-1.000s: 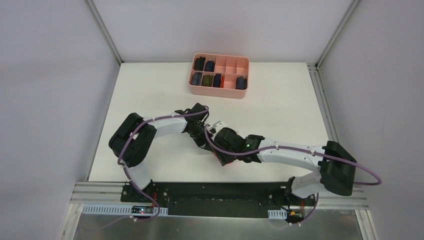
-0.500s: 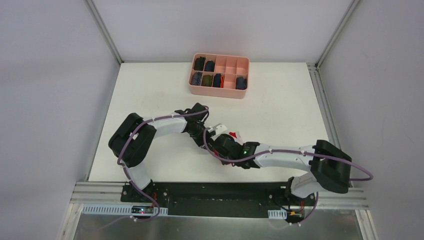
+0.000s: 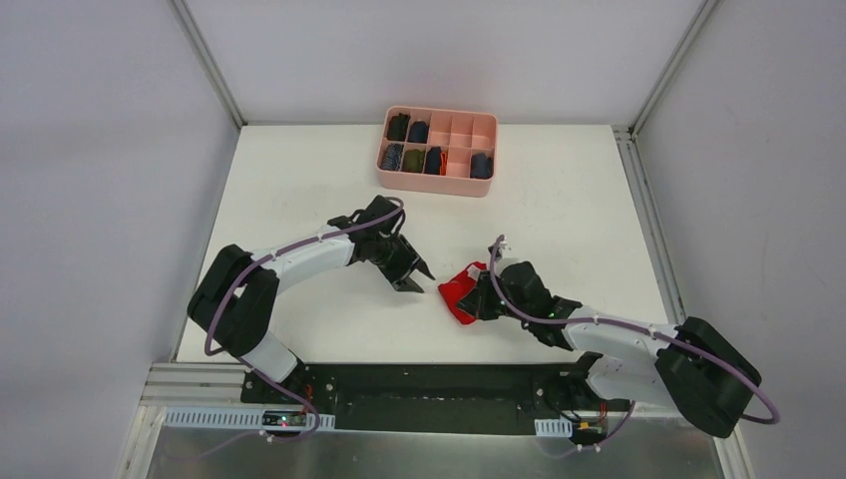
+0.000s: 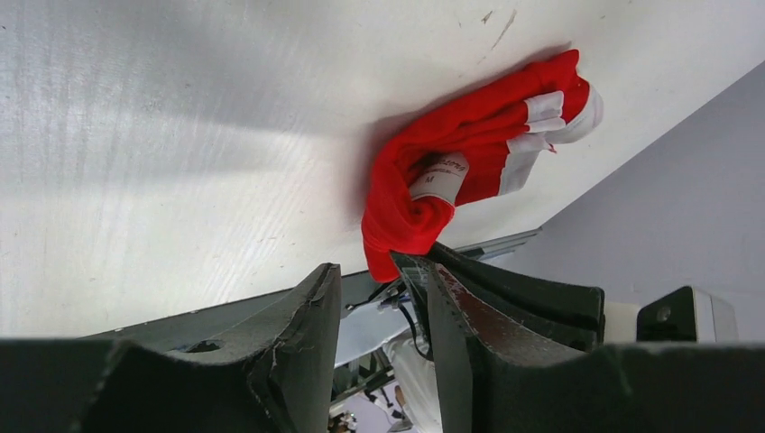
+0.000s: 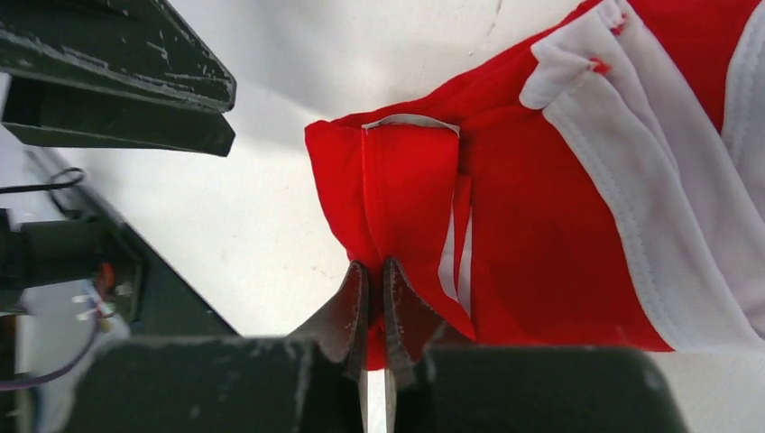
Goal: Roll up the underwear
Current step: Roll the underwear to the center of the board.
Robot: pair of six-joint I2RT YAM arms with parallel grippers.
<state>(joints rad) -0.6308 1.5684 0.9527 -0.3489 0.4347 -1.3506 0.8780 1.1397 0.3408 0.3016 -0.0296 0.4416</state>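
currently right gripper (image 5: 374, 281) pinching the underwear (image 3: 457, 296), left gripper (image 3: 416, 278) spread apart beside it

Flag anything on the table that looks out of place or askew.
The bright red cloth underwear is the only oddity: it lies in a loose, crumpled bunch on the white table, one fold pinched in the right gripper, unlike the neat dark rolls in the pink plastic tray. Nothing looks spilled or damaged.

The underwear (image 3: 459, 295) lies on table (image 3: 299, 190) before tray (image 3: 436, 184)
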